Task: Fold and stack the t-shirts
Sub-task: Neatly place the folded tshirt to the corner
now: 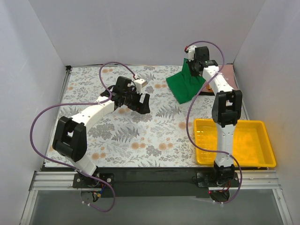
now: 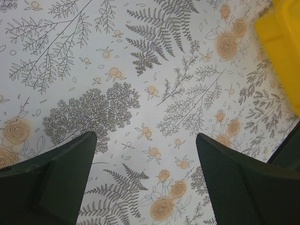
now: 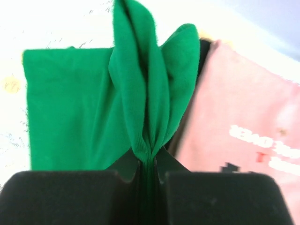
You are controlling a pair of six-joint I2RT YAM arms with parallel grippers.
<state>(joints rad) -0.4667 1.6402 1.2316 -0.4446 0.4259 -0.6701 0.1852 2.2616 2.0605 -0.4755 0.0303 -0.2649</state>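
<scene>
- Pinching a bunched pleat of the green t-shirt (image 3: 70,108), my right hand (image 3: 149,161) is clamped hard on the cloth at the far right of the surface (image 1: 140,136), and the gathered fold stands up out of the grip
- The rest of that shirt lies on the surface to the left of my grip in the wrist view, fairly flat and partly folded
- Just to its right lies the pink t-shirt (image 3: 234,117) with its blocky print; a dark sliver shows between the two, and I cannot tell whether that is the black shirt
- My left hand (image 2: 145,145) hangs spread wide and empty over the bare floral pattern near the middle, well apart from the shirts, with the yellow tray (image 1: 234,123) at the near right
- I judge the cloth light, limp and a little stretchy, so it should sag and drag from a single pinch rather than keep any shape
- A mid-panel pinch like mine suits dragging or lifting only; for a clean fold I would take it at hem or shoulder corners, one hand on each, to keep an edge taut
</scene>
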